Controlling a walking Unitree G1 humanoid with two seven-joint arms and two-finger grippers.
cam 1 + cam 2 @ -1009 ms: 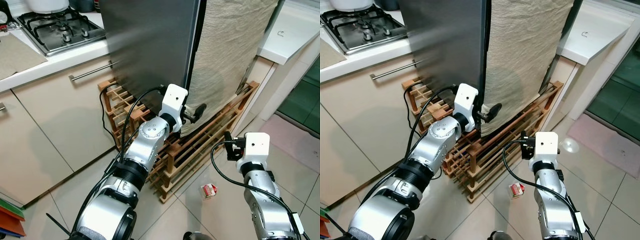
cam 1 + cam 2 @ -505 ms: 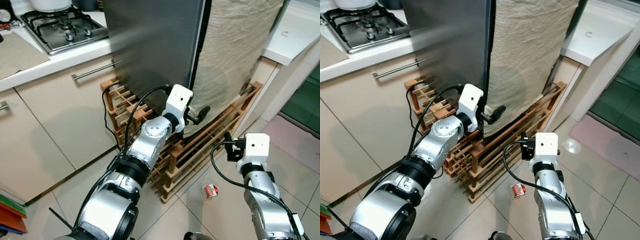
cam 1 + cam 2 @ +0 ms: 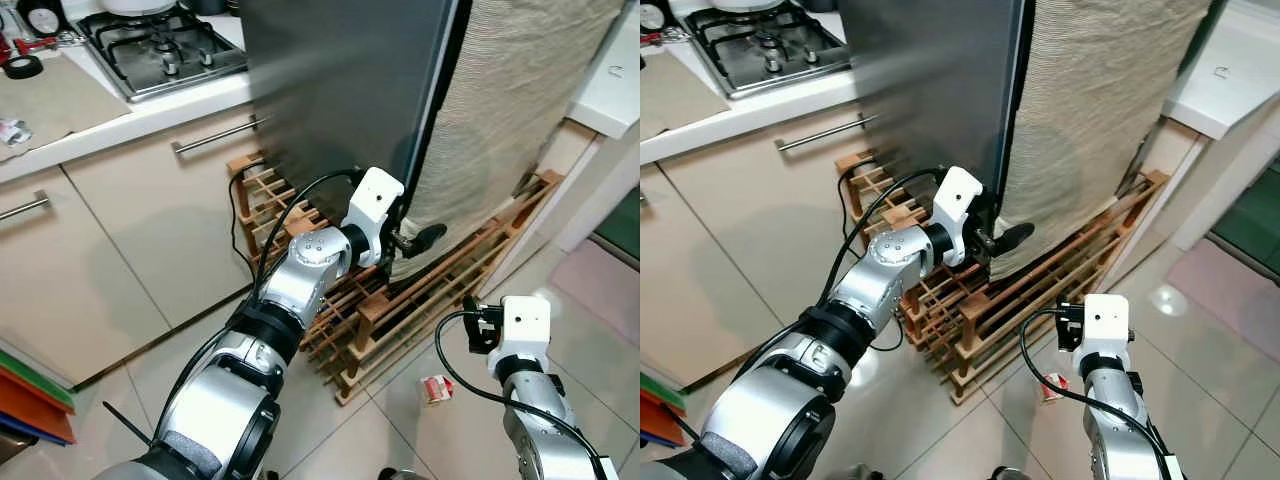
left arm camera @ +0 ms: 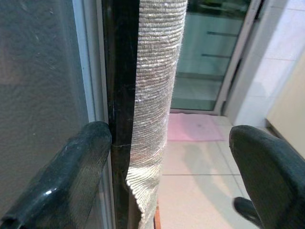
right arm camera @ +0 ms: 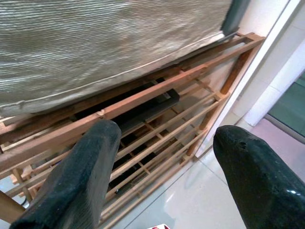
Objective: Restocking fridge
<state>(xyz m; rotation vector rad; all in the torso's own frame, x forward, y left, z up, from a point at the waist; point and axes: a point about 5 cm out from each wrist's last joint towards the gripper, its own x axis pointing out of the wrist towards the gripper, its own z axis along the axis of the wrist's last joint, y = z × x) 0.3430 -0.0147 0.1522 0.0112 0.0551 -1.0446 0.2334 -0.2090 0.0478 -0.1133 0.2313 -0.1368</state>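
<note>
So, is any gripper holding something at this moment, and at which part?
Nothing is held. The left gripper is open at the fridge door's edge, beside the hanging cloth. The right gripper is open before the wooden rack.

No text, brand, number or sign can be read in any of the views. The small red and white packet (image 3: 435,389) on the floor carries print, but it is too small and blurred to make out. The round dial (image 3: 43,17) at the back of the table beside the hob has markings that are likewise too small to read.
</note>
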